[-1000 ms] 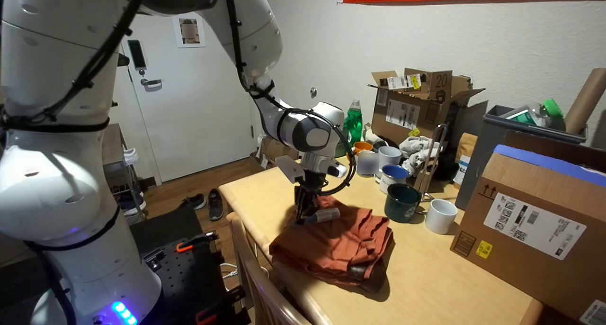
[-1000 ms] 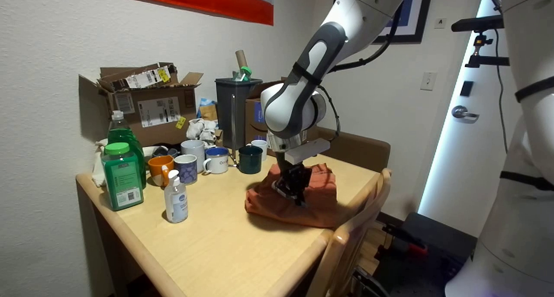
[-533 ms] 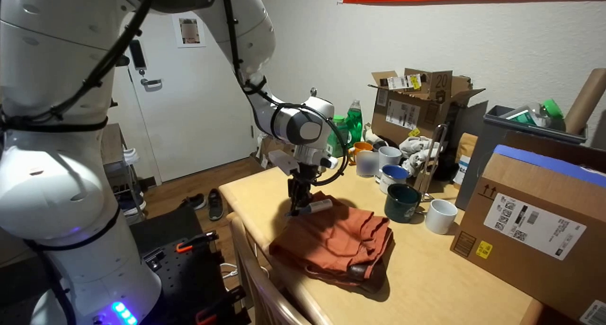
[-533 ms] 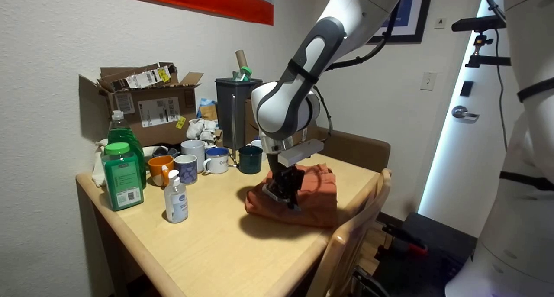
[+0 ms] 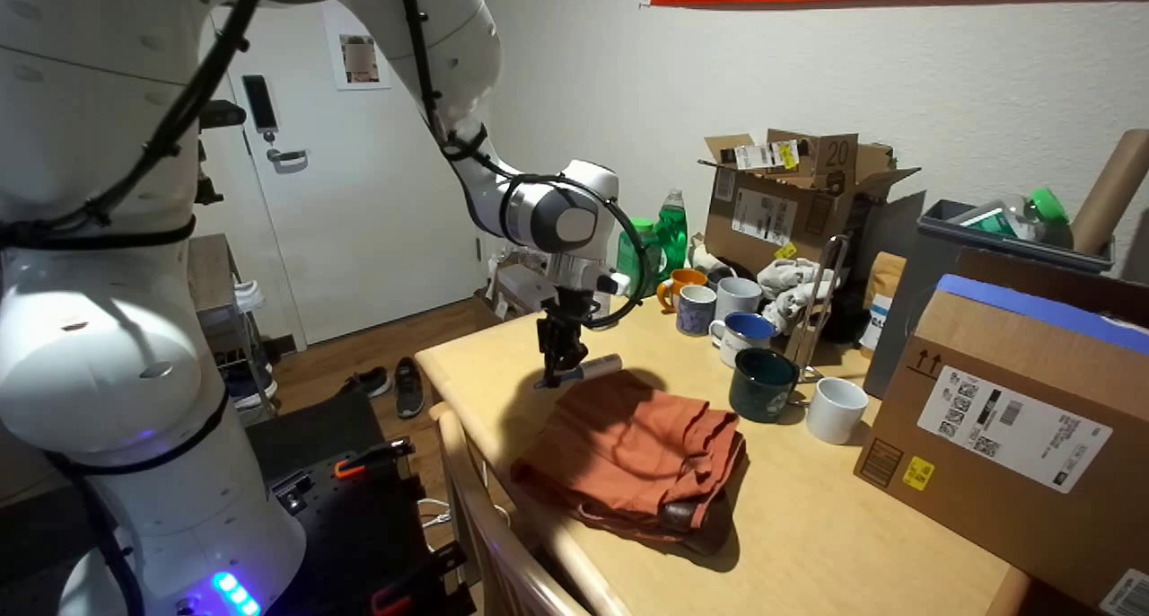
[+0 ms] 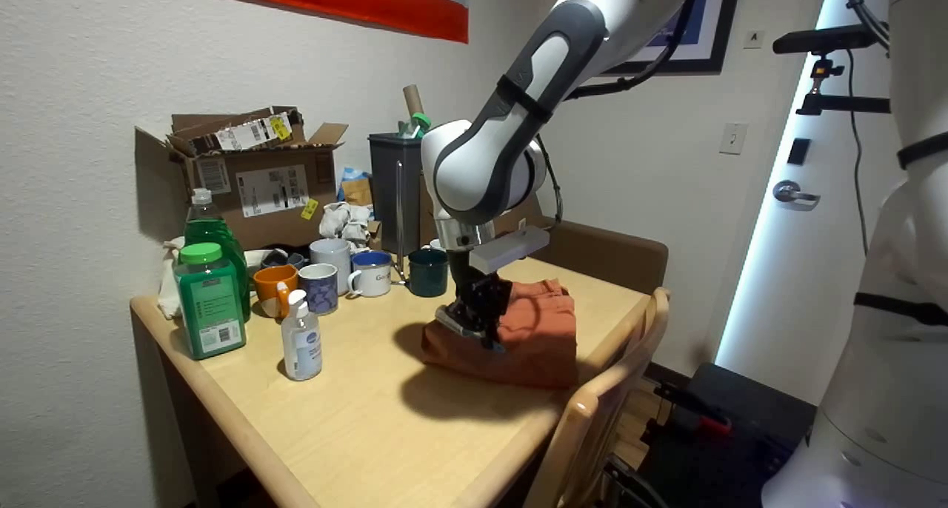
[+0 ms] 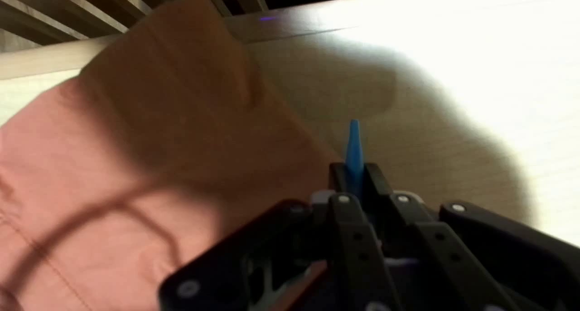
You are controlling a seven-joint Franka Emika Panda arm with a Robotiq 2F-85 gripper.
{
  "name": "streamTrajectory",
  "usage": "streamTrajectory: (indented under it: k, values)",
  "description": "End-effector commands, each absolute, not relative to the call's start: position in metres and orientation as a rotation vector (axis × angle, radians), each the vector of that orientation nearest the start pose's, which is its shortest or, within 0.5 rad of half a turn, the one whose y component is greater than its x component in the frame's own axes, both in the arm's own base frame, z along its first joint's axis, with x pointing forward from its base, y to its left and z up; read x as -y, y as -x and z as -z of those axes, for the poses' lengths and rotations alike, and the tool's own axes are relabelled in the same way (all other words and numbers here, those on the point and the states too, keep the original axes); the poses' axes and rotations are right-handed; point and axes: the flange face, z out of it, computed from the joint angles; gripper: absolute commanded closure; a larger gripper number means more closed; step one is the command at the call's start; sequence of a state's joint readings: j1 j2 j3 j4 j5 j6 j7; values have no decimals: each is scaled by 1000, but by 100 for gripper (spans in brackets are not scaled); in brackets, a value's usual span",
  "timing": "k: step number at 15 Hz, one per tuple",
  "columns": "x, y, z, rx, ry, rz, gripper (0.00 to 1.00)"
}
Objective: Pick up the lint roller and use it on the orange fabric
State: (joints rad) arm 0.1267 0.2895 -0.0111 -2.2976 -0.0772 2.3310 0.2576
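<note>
Spreading through both exterior views, the table (image 6: 355, 412) bears cardboard boxes (image 5: 1005, 427) and a dark grey bin (image 6: 398, 189); a wooden chair (image 6: 580, 412) stands at its edge. Near the chair lies the folded orange fabric (image 5: 628, 454), with mugs (image 5: 763, 384) apart from it and green bottles (image 6: 211, 301) farther off. The gripper (image 7: 355, 177) is clamped around the blue handle of the lint roller (image 5: 601, 366), at the fabric's edge; whether roller and fabric touch, I cannot tell. An exterior view cuts off the chair and one of the boxes. The arm (image 6: 533, 86) blocks most of a white mug (image 6: 437, 244) in an exterior view, where black gripper parts also hide part of the roller; in the wrist view its blue tip shows.
</note>
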Motion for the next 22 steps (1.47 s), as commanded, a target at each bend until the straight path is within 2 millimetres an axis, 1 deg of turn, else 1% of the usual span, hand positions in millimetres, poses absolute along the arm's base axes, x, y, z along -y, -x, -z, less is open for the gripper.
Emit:
streamTrajectory:
  k: [1,4,9,12,16,22]
  values:
    - [-47,-490,-230,-114,3226,-343,97]
    - [-34,-501,-239,-155,3223,-320,97]
    - [-6,-520,-239,-257,3208,-320,97]
    - [8,-530,-236,-301,3194,-343,97]
    - [18,-542,-220,-320,3177,-415,97]
    - [29,-555,-185,-278,3150,-515,97]
